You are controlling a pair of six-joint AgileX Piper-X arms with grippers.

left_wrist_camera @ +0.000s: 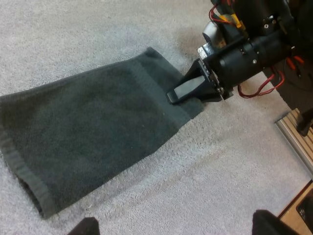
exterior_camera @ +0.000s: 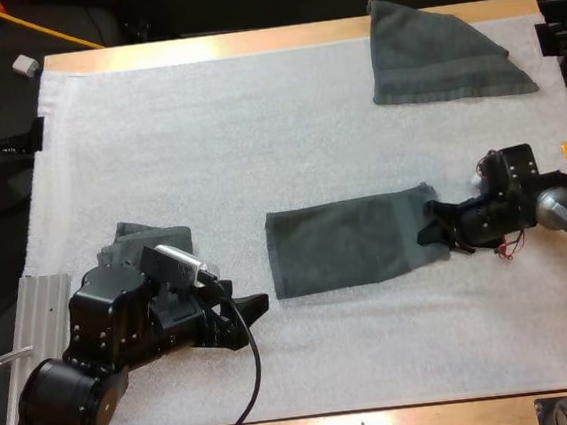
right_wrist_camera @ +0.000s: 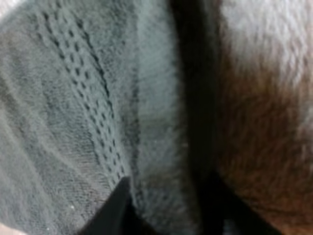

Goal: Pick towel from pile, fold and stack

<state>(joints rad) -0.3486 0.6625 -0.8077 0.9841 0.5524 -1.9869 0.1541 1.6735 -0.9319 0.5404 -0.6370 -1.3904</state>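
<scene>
Black fingers of the left gripper stand apart over the bare white mat, holding nothing. Just behind that arm lies a crumpled towel. At mid-mat a flat towel lies spread in a long rectangle. The right gripper is clamped on its right end, with fabric pressed between the fingers. At the mat's far right corner rests a far towel, folded to a wedge.
</scene>
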